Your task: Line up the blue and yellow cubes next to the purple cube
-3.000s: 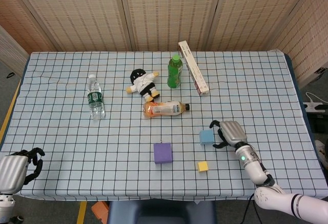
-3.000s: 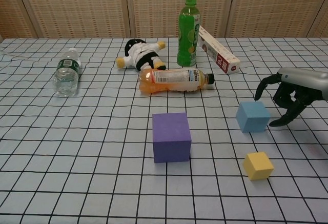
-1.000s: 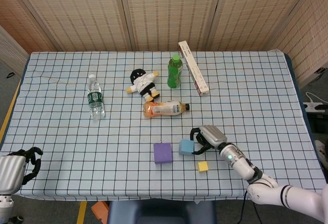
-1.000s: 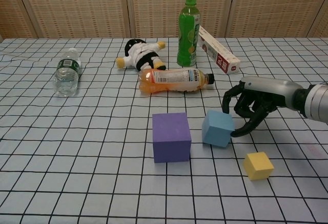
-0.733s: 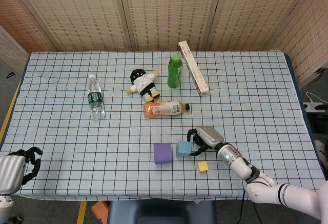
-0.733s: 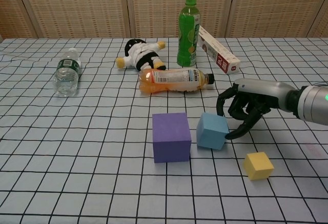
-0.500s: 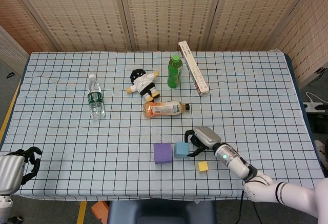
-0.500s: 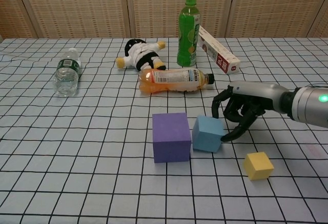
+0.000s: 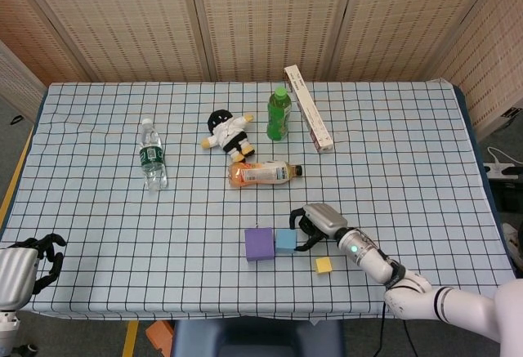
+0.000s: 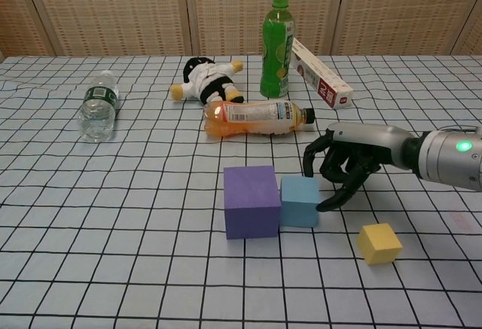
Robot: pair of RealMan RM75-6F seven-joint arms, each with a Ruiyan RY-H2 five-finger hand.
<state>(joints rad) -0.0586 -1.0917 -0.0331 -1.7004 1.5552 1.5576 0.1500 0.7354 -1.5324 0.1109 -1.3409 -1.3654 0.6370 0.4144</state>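
Note:
The purple cube (image 10: 251, 201) stands near the table's front, and the blue cube (image 10: 300, 201) sits flush against its right side. My right hand (image 10: 346, 165) is just right of the blue cube, fingers bent and apart, with one fingertip touching the cube's right face; it holds nothing. The small yellow cube (image 10: 379, 242) lies alone, further right and nearer the front edge. The head view shows the same row: purple cube (image 9: 260, 243), blue cube (image 9: 286, 240), right hand (image 9: 315, 222), yellow cube (image 9: 324, 265). My left hand (image 9: 29, 269) hangs off the front left corner, holding nothing.
Behind the cubes lie an orange drink bottle (image 10: 256, 119) on its side, an upright green bottle (image 10: 276, 47), a long box (image 10: 320, 73), a doll (image 10: 207, 80) and a water bottle (image 10: 97, 106) at the left. The checked tablecloth (image 10: 113, 254) covers the table.
My right hand has pushed the blue cube leftward across the cloth until it meets the purple cube. The yellow cube and my left hand have stayed put.

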